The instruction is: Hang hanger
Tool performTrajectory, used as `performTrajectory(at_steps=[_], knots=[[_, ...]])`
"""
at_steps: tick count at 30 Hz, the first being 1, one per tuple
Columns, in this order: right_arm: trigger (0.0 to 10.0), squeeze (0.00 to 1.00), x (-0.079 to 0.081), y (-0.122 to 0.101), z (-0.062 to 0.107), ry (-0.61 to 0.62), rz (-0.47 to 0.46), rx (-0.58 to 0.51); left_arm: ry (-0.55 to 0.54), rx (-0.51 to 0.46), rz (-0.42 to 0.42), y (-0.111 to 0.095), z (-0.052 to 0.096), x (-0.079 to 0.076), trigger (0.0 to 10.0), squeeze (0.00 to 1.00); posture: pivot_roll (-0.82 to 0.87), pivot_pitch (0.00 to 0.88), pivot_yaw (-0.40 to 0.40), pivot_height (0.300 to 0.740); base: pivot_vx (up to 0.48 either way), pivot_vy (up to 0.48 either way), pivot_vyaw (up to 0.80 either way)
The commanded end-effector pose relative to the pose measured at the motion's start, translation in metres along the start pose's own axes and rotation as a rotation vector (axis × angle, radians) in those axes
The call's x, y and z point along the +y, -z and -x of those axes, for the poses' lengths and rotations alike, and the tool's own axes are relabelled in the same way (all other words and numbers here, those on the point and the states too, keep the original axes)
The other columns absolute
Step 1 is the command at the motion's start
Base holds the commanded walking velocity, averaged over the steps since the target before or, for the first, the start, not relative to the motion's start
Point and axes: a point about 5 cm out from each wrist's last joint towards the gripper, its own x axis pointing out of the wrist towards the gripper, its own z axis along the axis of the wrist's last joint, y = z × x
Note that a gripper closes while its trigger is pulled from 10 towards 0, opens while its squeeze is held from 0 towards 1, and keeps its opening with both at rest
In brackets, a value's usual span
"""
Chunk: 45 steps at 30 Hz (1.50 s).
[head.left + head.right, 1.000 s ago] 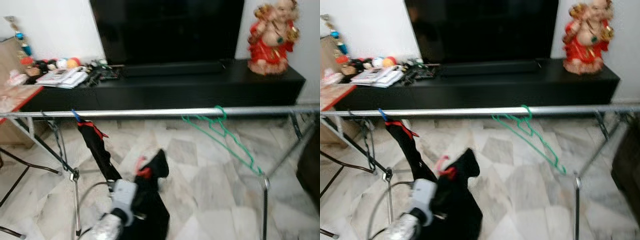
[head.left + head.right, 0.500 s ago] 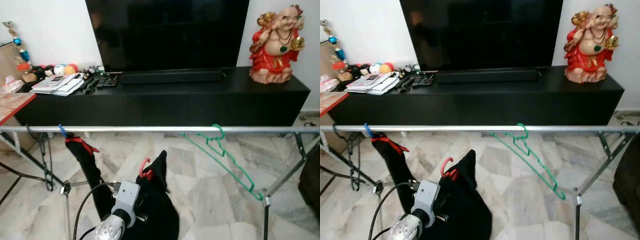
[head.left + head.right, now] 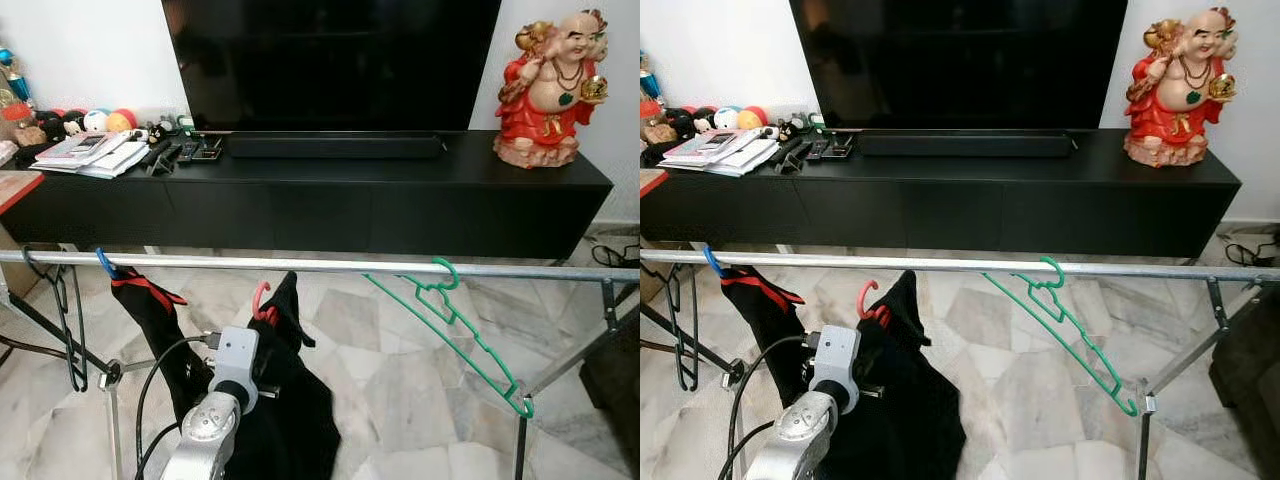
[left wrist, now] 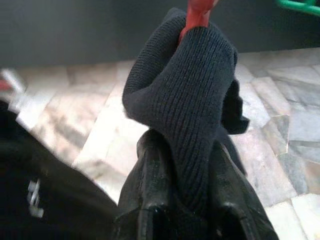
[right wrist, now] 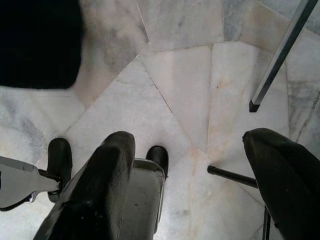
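Right now the left claw [image 4: 182, 200] is clamped on a dark knit garment [image 3: 290, 400] w/ a red hanger [image 3: 262, 300] inside it; red hook pokes out the top, just below the metal rail [image 3: 300, 265] and near side of it, not on it. Left arm [image 3: 215, 410] reaches up from lower left. Further left on the rail: a blue hook [image 3: 105, 263] carrying another black garment w/ red trim [image 3: 150, 310], and a black hanger [image 3: 65, 320]. A green hanger [image 3: 460, 325], bare, hangs tilted on the rail to the right. Right claw [image 5: 190, 180] is spread open, empty, pointing down at the marble floor [image 5: 170, 85]. Far side: black TV unit [image 3: 400, 195], TV [image 3: 330, 60], red figurine [image 3: 550, 85] at right.
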Motion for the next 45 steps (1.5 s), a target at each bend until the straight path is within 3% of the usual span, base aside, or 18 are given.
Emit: performTrajectory(at_steps=[1,10,17,29,37,45], knots=[[10.0,0.00,0.002,0.001,0.000,-0.004,-0.003,0.005,-0.021,-0.070,0.019,-0.017,-0.006,0.002,10.0,0.00,0.01,0.025,0.025,0.740,0.000,0.000,0.00],[10.0,0.00,0.001,0.000,0.000,-0.006,0.002,0.003,-0.034,-0.146,0.005,-0.048,-0.025,0.005,10.0,0.00,0.01,0.027,0.016,0.740,0.000,0.000,0.00],[10.0,0.00,0.001,0.000,0.000,-0.006,0.005,0.004,-0.042,-0.085,-0.083,-0.059,-0.042,0.007,10.0,0.00,0.01,0.028,0.017,0.740,0.000,0.000,0.00],[10.0,0.00,0.001,0.001,0.000,-0.007,0.006,0.006,-0.069,-0.115,-0.030,-0.086,-0.057,0.003,10.0,0.00,0.00,0.037,0.017,0.740,0.000,0.000,0.00],[10.0,0.00,0.001,0.000,0.000,-0.007,0.004,0.006,-0.124,-0.025,-0.008,-0.091,-0.064,0.007,10.0,0.00,0.00,0.039,0.016,0.740,0.000,0.000,0.00],[10.0,0.00,0.001,0.000,0.000,-0.010,0.009,0.008,-0.126,0.116,-0.027,-0.069,-0.062,0.008,10.0,0.00,0.00,0.041,0.015,0.740,0.000,0.000,0.00]])
